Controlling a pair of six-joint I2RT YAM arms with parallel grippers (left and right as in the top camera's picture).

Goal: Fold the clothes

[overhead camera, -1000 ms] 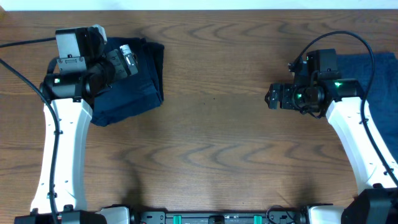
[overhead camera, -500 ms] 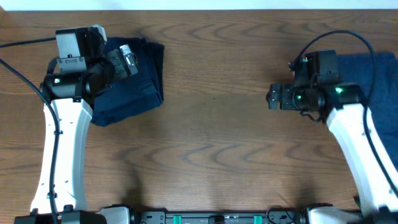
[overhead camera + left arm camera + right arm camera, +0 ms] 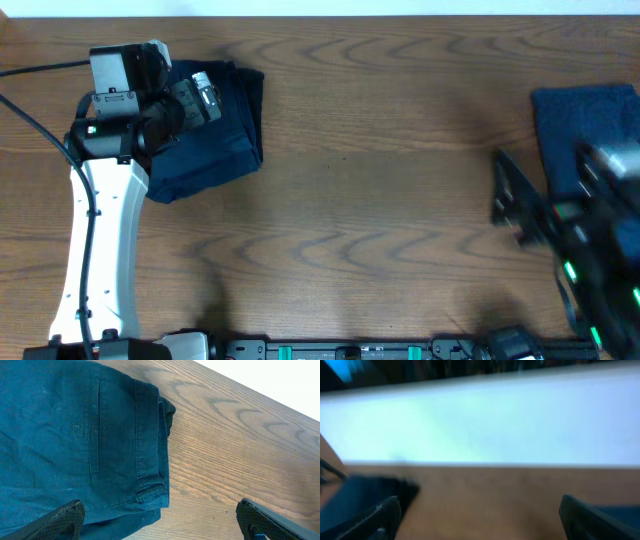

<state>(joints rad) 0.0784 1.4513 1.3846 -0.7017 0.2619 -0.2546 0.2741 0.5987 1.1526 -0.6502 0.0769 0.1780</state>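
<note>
You have the whole middle of the table point(image 3: 380, 200) free: bare wood runs from the top edge to the bottom with nothing standing on it. At upper left, the folded navy garment point(image 3: 225, 135) lies beneath the left arm point(image 3: 100, 210), which closes off that side. At upper right a blue cloth point(image 3: 580, 120) lies flat, and the blurred right arm point(image 3: 575, 250) fills the lower right corner.

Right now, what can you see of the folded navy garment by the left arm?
The folded navy garment is dark blue woven cloth, cotton-like, folded into a rough rectangle and lying flat on the wooden table at its far left. The left wrist view shows a slit pocket, stitched seams and stacked layers along one edge. The left arm hides part of it; the open left gripper hangs over it without gripping it.
</note>
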